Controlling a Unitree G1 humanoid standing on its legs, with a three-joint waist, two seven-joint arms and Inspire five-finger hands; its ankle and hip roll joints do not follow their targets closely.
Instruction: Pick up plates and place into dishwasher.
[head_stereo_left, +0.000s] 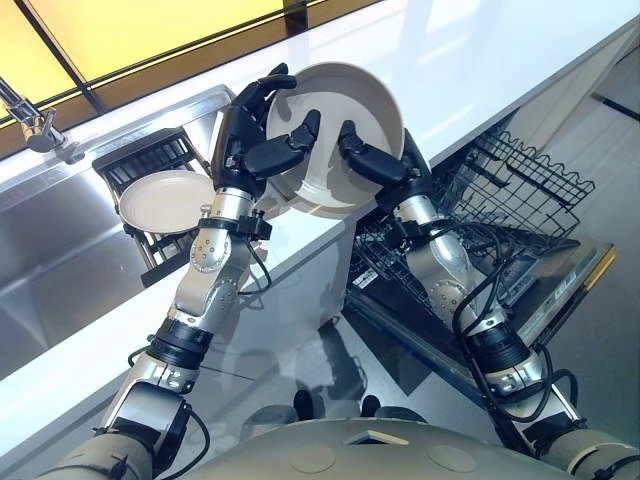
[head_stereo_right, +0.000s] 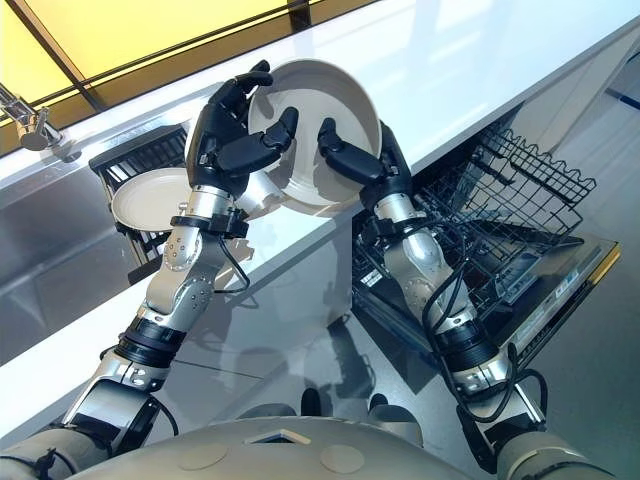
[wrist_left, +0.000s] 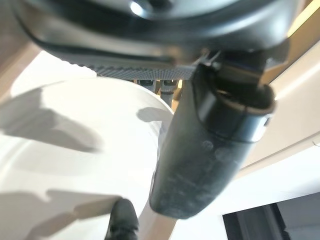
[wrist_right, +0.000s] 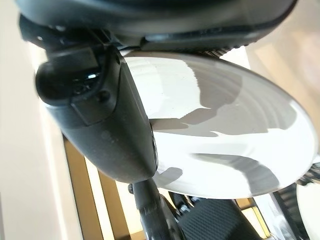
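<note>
Plates, two: one plate (head_stereo_left: 335, 135) grasped by left robot hand (head_stereo_left: 250, 135) and right robot hand (head_stereo_left: 385, 165) above the surface (head_stereo_left: 470, 60); second plate (head_stereo_left: 165, 200) in sink rack (head_stereo_left: 150, 155)

The held plate (head_stereo_left: 338, 135) hides part of the left robot hand's (head_stereo_left: 243, 125) fingers.

left hand (head_stereo_left: 243, 135): dark matt fingers and thumb, segmented, rounded tips
right hand (head_stereo_left: 378, 165): same dark build, smooth thumb shell
forearms: silver-grey metal casings, rounded, with small round screw heads
wrists: black collars and dark ribbed rings between silver segments
elbows: black banded joints
thumb close up: glossy black cap over a scuffed charcoal shell
</note>
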